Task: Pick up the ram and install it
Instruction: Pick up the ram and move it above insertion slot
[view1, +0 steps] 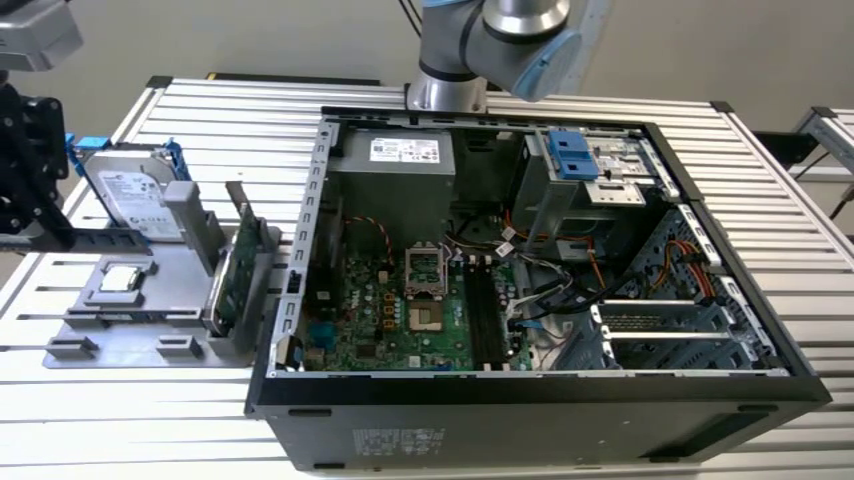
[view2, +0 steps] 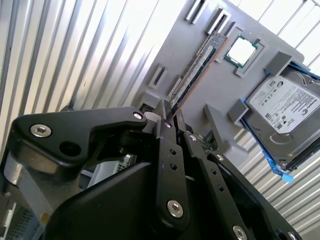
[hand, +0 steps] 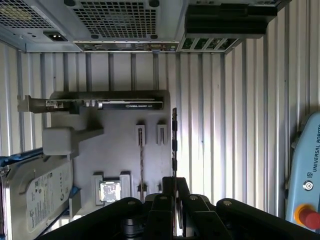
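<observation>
The ram (view2: 195, 75), a slim board seen edge-on in both wrist views, runs out from between the fingertips of the gripper (view2: 172, 117), whose jaws are drawn in narrow and pressed against its two flat faces at the near end. The stick hangs over the edge of the grey parts fixture (view2: 220, 92). Whether its lower edge rests in a holder slot or is clear of it cannot be told.

By the look of it, the stick is light and stiff but brittle: thin enough to snap or twist under a sideways load, with small chips along its faces and a contact edge best left untouched. The flat faces near the upper long edge seem the sound place to take hold, and the squeeze should be firm but modest, since the smooth board could slide in the pads.

Beside it on the fixture lie a square processor chip (view2: 242, 50) and, further out, a silver hard drive (view2: 287, 115) in a blue bracket. A green circuit card (view1: 234, 265) stands on edge at the fixture's far side. Beyond, on the slatted metal table (view1: 200, 110), the open computer case (view1: 534, 420) shows its motherboard (view1: 387, 310) and long black slots (view1: 483, 320), well apart from the gripper.
</observation>
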